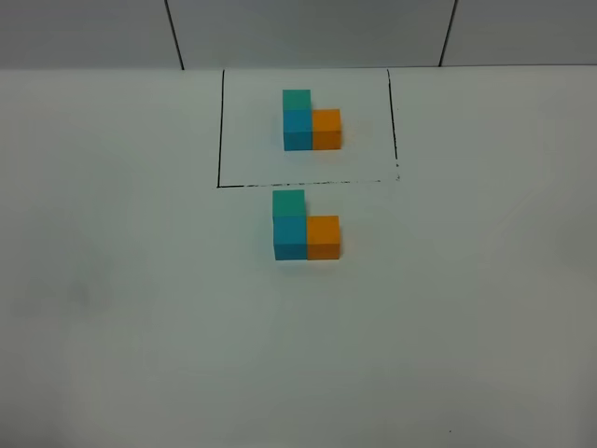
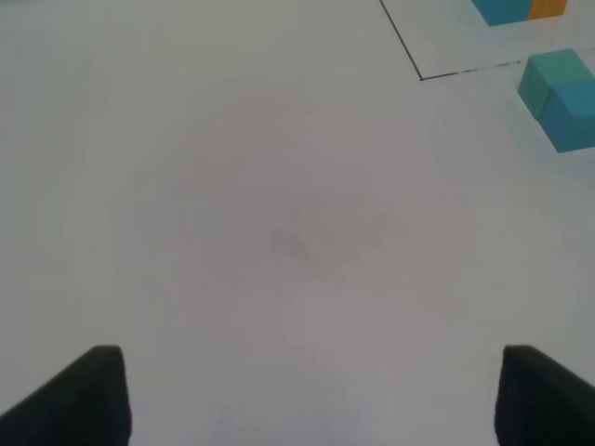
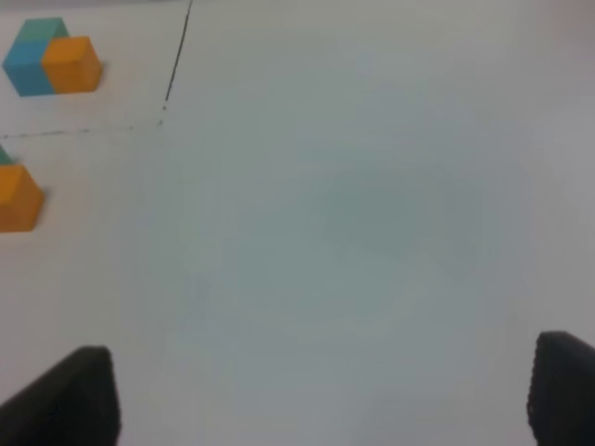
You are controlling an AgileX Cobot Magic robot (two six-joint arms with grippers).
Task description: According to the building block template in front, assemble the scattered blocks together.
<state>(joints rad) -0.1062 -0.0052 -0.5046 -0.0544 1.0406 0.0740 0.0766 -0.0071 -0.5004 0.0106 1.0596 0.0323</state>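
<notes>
Both grippers, left gripper (image 2: 302,395) and right gripper (image 3: 321,395), hang released over bare white table (image 1: 112,308). Near the far edge, the building block template (image 1: 310,121) sits black-framed. Just beside that frame, the scattered blocks (image 1: 306,227) touch in a matching L: teal, blue, orange.

In the left wrist view, the scattered blocks (image 2: 562,98) are cut by the frame edge; their orange cube is out of sight. The building block template (image 2: 516,9) shows only a sliver ahead of the left gripper (image 2: 311,395). Of the right gripper (image 3: 321,395), only dark, blurred fingertips (image 3: 70,395) show, cropped below.
</notes>
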